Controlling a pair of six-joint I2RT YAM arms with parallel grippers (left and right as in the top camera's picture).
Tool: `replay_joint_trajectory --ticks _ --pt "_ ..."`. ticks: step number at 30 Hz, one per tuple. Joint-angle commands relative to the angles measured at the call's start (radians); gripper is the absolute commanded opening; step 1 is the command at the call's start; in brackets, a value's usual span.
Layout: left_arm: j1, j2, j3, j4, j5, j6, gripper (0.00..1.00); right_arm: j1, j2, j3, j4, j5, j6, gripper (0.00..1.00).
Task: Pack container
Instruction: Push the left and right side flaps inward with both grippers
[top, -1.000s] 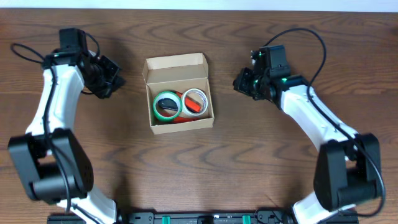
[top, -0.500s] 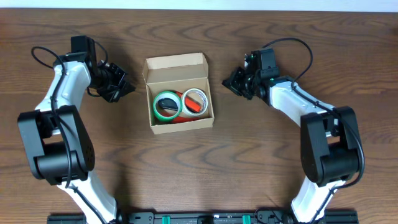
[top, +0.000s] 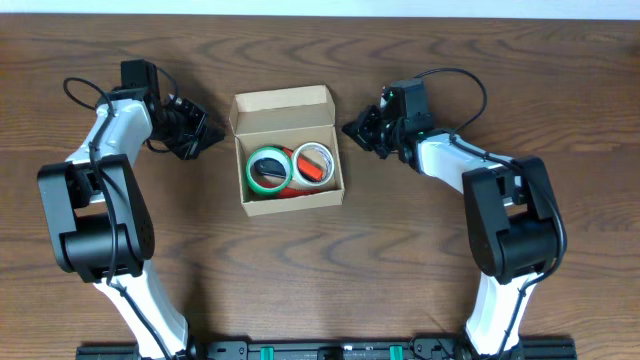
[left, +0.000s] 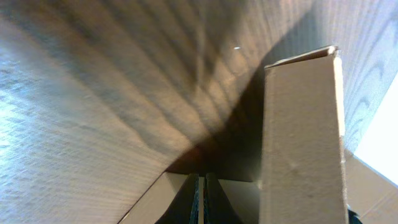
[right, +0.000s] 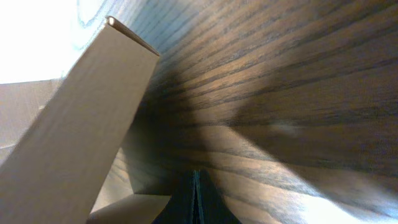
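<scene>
Cardboard sits mid-counter: the container (top: 295, 203) rests on the wooden counter (top: 400, 250) between the two arms. Its lid flap (top: 282, 104) is open and stands up along the far edge, away from the robot's base. Inside lie a green tape roll (top: 266, 183), toward the container's left end, and a white tape roll (top: 320, 172), toward its right end. They are side by side and appear to touch.

The left pincer (top: 207, 136) is just off the container's left end, near the far corner, and points at it. Its jaws are pressed together with nothing between them. The right pincer (top: 350, 129) mirrors it off the right end, also fully closed and empty. Each wrist camera shows a cardboard wall rising close ahead of its closed tips.

The container's long axis runs roughly from one pincer to the other, a little skewed. The lid's hinge line lies along that same axis, at the far side. So the container lies inward of both pincers, to the right of the left one and to the left of the right one. The right pincer looks slightly nearer its wall, almost touching, while the left has a small gap.

Judging from the filled box and the raised lid, the remaining step is probably to fold the flap toward the robot. That would mean reaching behind the far edge, not pressing on the ends.
</scene>
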Motion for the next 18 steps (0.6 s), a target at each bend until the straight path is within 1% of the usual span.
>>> replay_joint_trajectory --ticks 1,8,12,18 --pt "-0.025 0.026 0.019 0.02 0.022 -0.036 0.06 0.013 0.034 0.025 0.023 -0.005 0.056 0.01" --pt "-0.054 0.061 0.019 0.035 0.021 -0.046 0.05 0.025 0.085 0.089 0.026 -0.011 0.066 0.01" --pt "-0.056 0.062 0.019 0.077 0.025 -0.05 0.05 0.032 0.092 0.104 0.06 0.0 0.062 0.01" --pt "-0.056 0.062 0.019 0.144 0.067 -0.053 0.06 0.044 0.106 0.104 0.108 0.018 0.042 0.01"
